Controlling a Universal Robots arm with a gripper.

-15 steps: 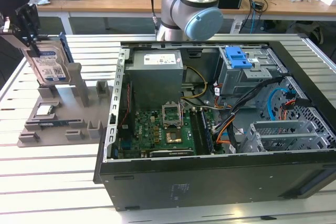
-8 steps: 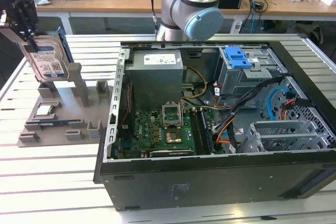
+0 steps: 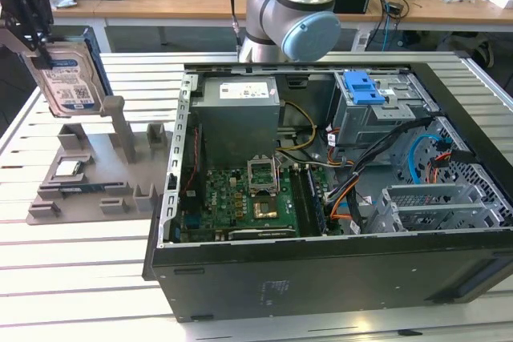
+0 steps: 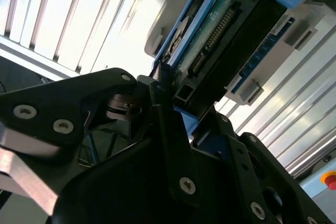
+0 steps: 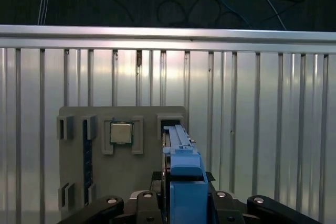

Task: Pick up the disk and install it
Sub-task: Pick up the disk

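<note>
In the exterior view the disk [image 3: 70, 78], a silver hard drive with a white-and-blue label and blue rails, hangs upright and slightly tilted at the exterior view's far left. My gripper [image 3: 34, 34] is shut on its upper part. The disk sits just above the grey holder block [image 3: 88, 174]. In the second wrist view the disk's connector edge [image 4: 220, 30] shows between the black fingers [image 4: 163, 103]. The first wrist view looks along its blue rail [image 5: 181, 156], over the holder block [image 5: 136, 171].
An open computer case [image 3: 321, 278] takes up the middle and right, with a motherboard [image 3: 240, 198] and a silver drive cage topped by a blue latch [image 3: 362, 86]. A small square chip [image 5: 121, 132] lies in the holder block. The arm's base [image 3: 288, 6] stands behind the case.
</note>
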